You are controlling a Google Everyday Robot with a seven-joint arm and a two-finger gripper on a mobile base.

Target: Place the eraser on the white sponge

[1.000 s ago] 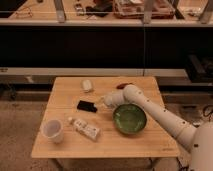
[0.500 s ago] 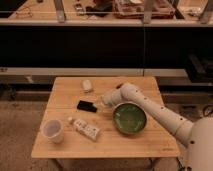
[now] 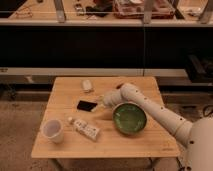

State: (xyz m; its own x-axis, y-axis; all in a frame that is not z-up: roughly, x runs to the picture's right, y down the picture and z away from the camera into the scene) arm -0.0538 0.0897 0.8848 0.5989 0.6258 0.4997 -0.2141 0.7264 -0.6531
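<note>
The eraser (image 3: 87, 105), a small flat glossy black slab, lies on the wooden table (image 3: 62, 90) left of centre. The white sponge (image 3: 87, 85), a small whitish rounded block, sits near the table's far edge, above the eraser. My gripper (image 3: 100, 103) is at the end of the white arm, low over the table just right of the eraser's right end.
A green bowl (image 3: 129, 118) stands right of centre, under my forearm. A translucent white cup (image 3: 52, 130) stands at the front left. A white printed tube (image 3: 85, 128) lies between the cup and the bowl. Dark shelving runs behind the table.
My gripper has opened just right of the eraser's right end. The eraser, sponge, cup, tube and bowl have not moved.
</note>
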